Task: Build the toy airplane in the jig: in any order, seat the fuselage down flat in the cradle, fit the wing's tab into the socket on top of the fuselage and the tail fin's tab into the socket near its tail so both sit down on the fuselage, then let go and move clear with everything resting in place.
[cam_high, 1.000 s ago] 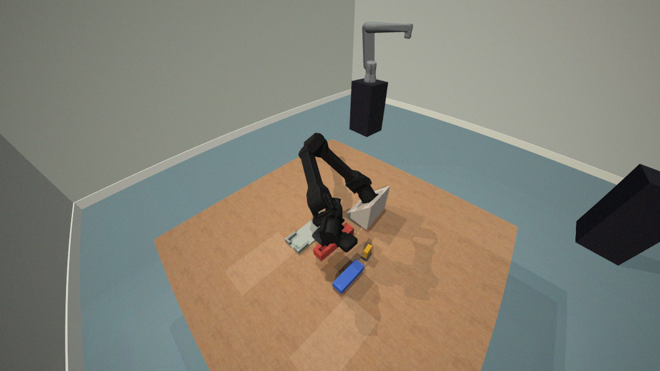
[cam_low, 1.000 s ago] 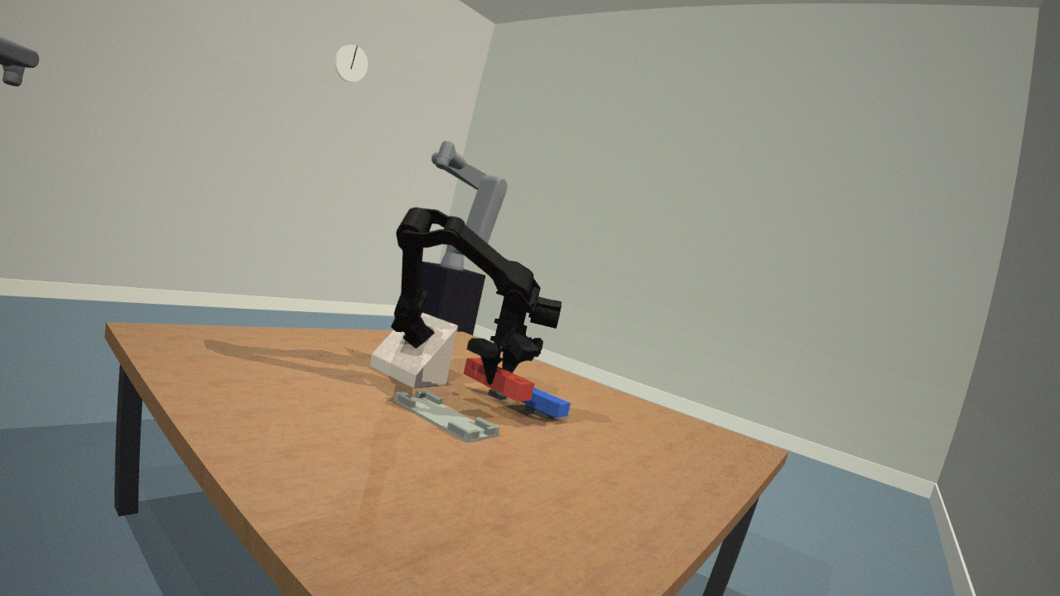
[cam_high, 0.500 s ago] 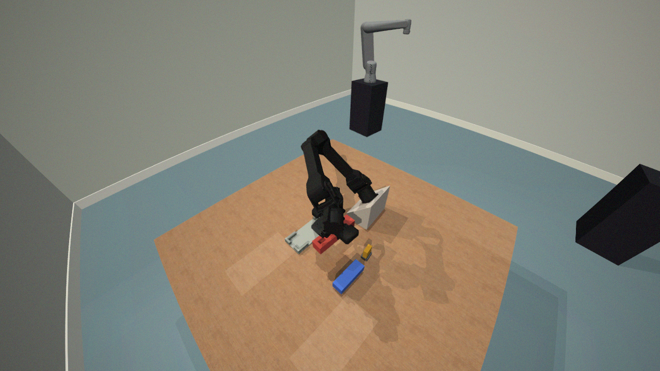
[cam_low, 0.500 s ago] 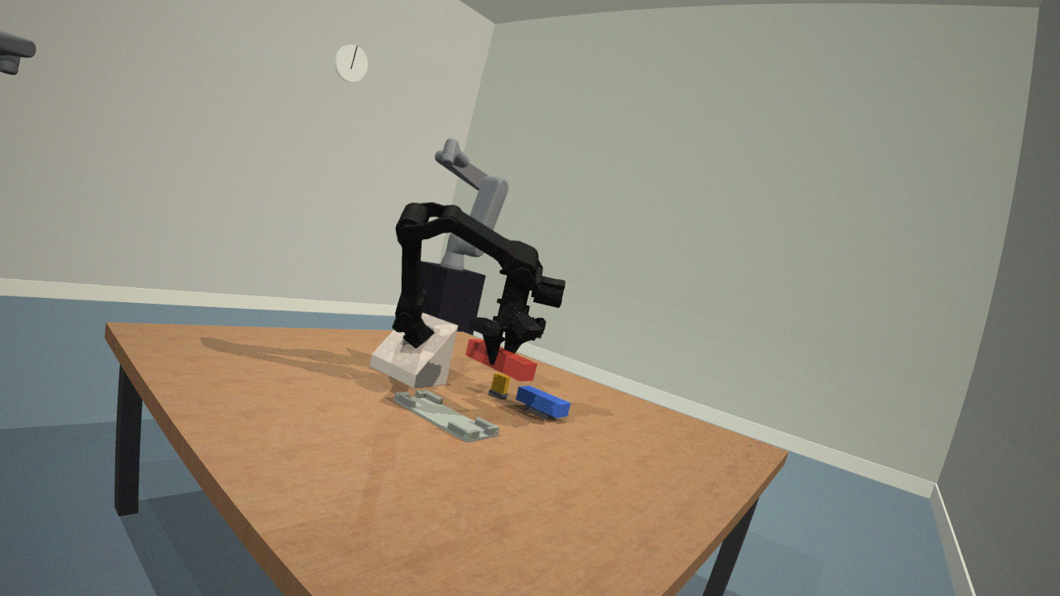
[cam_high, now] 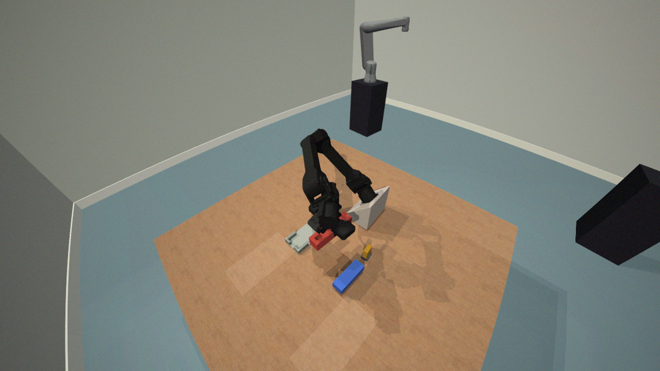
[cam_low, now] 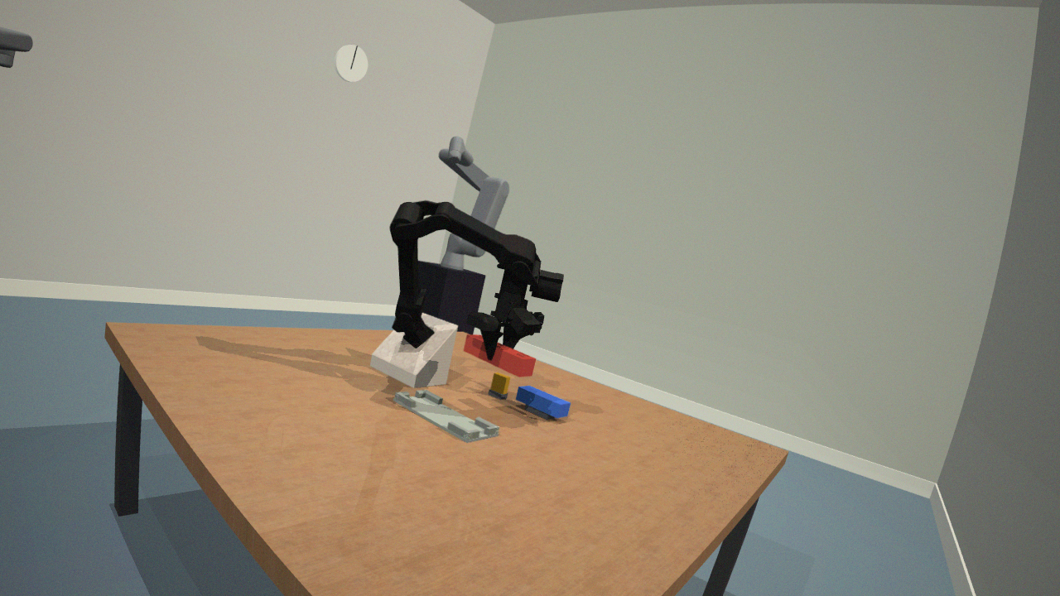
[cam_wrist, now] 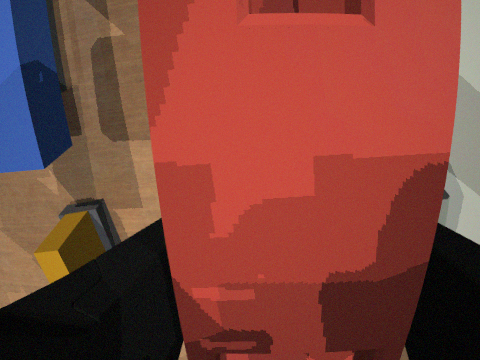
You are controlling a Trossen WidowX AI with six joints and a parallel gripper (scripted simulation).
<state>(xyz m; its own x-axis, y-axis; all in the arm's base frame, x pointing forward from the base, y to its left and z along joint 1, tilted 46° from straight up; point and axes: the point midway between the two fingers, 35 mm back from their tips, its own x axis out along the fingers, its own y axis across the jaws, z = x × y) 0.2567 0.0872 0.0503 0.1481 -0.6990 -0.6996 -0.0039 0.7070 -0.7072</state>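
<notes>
Red fuselage [cam_high: 321, 239] [cam_low: 511, 361] [cam_wrist: 300, 100], where've you got it?
– Up off the table [cam_high: 258, 318] [cam_low: 370, 459] [cam_wrist: 130, 175], near the middle of the top frame. Wrist view: it fills the centre, one socket at the upper edge.
– Hand?
– My gripper [cam_high: 333, 228] [cam_low: 500, 351] [cam_wrist: 292, 222] is clenched on the fuselage, a finger along each long side.
– Cradle?
– Pale grey-green cradle [cam_high: 299, 238] [cam_low: 445, 416] [cam_wrist: 467, 125], just left of the fuselage from the top. I haven't seated anything in it.
– Wing and fin?
– Blue wing [cam_high: 348, 276] [cam_low: 543, 401] [cam_wrist: 15, 100], lower centre of the top frame. Yellow tail fin [cam_high: 367, 251] [cam_low: 500, 382] [cam_wrist: 75, 245], near the wing's upper-right end there, on a dark grey piece. Both apart from the fuselage.
– Anything else?
– White wedge block [cam_high: 376, 209] [cam_low: 392, 362] under my arm's base, right of the fuselage from the top, left of it in the exterior view.
</notes>
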